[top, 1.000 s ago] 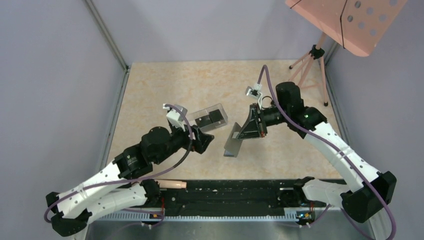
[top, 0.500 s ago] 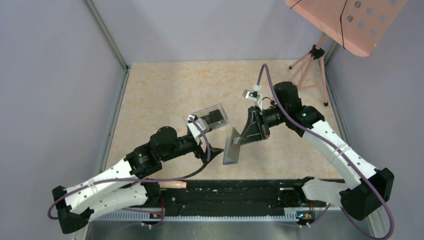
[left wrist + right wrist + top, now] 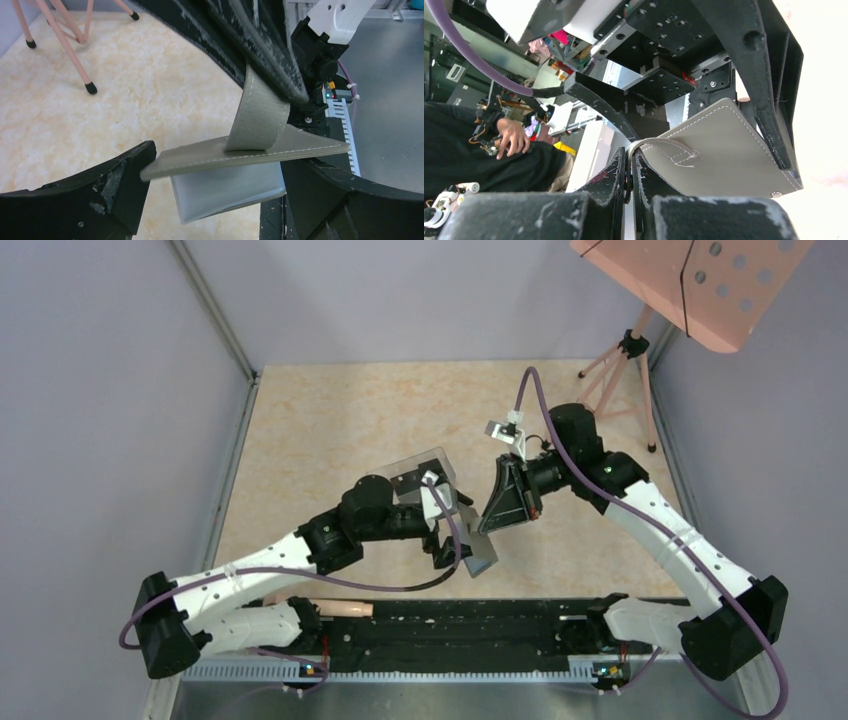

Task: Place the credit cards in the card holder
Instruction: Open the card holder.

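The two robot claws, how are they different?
The left gripper is wide open; the right gripper is shut. The left gripper only straddles the card holder, while the right gripper pinches its tab. Both are black and meet at the same gray card holder.

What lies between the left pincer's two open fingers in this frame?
The card holder: its gray flap lies across the gap between the left pincer's open fingers, in the left wrist view. The right pincer grips its tab.

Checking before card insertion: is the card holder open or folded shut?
Partly open: left wrist view shows the card holder with its gray cover splayed off the blue-gray inner panel beneath; the right pincer grips its tab.
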Motion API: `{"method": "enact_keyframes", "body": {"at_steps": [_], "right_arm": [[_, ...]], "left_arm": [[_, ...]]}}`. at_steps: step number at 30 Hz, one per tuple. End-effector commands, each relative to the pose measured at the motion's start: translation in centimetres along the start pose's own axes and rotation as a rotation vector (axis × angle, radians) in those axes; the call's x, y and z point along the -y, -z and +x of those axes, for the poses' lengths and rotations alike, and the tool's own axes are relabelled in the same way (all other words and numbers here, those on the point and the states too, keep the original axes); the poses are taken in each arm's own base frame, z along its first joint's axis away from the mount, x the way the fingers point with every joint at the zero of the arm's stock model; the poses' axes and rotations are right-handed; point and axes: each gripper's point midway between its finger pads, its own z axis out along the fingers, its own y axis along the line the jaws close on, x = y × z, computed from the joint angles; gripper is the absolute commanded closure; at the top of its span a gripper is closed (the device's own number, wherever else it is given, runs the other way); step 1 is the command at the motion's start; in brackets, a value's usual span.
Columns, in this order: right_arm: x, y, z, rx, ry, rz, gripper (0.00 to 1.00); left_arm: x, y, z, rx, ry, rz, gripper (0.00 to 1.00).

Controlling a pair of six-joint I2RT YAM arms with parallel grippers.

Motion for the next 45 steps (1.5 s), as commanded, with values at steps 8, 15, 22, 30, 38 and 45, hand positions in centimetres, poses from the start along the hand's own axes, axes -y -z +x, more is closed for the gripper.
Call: {"method": "enact_keyframes", "body": {"at_steps": [8, 15, 22, 30, 38, 45], "right_arm": [[0.1, 0.1, -0.5, 0.005, 0.041, -0.013, 1.00], [1.1, 0.2, -1.3, 0.027, 0.061, 0.066, 1.00], [2.6, 0.7, -1.6, 0.059, 0.048, 0.173, 1.00], [4.8, 2.1, -1.8, 0.113, 0.078, 0.385, 0.30], [6.0, 1.8, 0.0, 0.087, 0.038, 0.376, 0.22], [6.0, 0.8, 0.5, 0.089, 0.025, 0.305, 0.34]], "left_arm": [[0.7, -0.3, -5.1, 0.137, -0.124, 0.074, 0.12], [0.7, 0.5, -2.7, 0.051, -0.091, 0.051, 0.45], [-0.8, 2.0, -2.5, 0.049, -0.075, -0.079, 0.95], [-2.0, 3.1, -2.8, 0.005, 0.021, -0.175, 1.00], [-0.9, 2.6, -4.1, 0.029, 0.092, -0.109, 1.00], [-0.5, 2.0, -5.1, 0.026, 0.173, -0.034, 1.00]]}}
